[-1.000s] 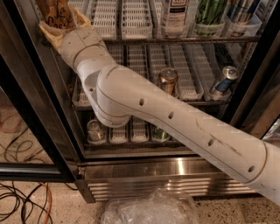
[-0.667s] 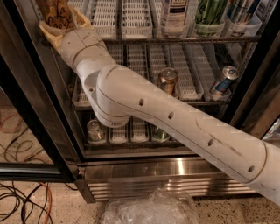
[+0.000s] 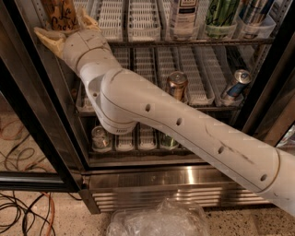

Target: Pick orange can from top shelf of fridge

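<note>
Camera view: orange can [image 3: 59,11] upright, axis vertical, released by tool [image 3: 62,24] top-left.

We see a copper-gold can [image 3: 177,85] upright on the middle rack [image 3: 203,107], a blue-and-silver can [image 3: 235,83] tilted near its right end, a silver-topped can [image 3: 100,138] on the bottom rack [image 3: 138,150], crumpled clear plastic [image 3: 156,222] and black cables [image 3: 16,214] on the speckled floor [image 3: 69,221].

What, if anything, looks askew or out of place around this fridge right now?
The blue-and-silver can on the middle shelf, far right, leans tilted rather than standing upright like the copper can. Crumpled clear plastic lies on the floor before the fridge. The gripper is at the orange can, top shelf, upper left.
</note>
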{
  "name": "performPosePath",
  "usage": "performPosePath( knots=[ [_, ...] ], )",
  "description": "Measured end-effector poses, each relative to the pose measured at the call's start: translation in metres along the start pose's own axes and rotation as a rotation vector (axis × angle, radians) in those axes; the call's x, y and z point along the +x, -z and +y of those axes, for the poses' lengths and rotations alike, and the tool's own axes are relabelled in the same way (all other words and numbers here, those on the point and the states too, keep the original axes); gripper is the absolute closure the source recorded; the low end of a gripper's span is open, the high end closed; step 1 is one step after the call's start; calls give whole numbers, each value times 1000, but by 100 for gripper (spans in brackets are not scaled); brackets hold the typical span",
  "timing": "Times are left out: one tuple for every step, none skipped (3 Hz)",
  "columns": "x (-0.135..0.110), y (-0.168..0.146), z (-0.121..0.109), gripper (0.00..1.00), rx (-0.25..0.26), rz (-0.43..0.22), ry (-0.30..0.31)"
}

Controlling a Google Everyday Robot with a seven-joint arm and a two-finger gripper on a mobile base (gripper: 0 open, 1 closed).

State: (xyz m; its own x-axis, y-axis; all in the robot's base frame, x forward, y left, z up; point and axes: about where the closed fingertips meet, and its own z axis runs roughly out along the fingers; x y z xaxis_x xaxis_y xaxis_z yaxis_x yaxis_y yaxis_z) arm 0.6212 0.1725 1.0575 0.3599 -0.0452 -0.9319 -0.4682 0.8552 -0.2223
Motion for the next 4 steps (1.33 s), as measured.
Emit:
performPosePath(
  knots=[
    [-22, -4, 0, 21, -10, -22, 31],
    [-24, -4, 3, 21, -18, -17, 32],
    [-14, -8, 16, 23, -56, 8, 12],
    [-12, -16, 11, 23, -40, 0, 20]
  ],
)
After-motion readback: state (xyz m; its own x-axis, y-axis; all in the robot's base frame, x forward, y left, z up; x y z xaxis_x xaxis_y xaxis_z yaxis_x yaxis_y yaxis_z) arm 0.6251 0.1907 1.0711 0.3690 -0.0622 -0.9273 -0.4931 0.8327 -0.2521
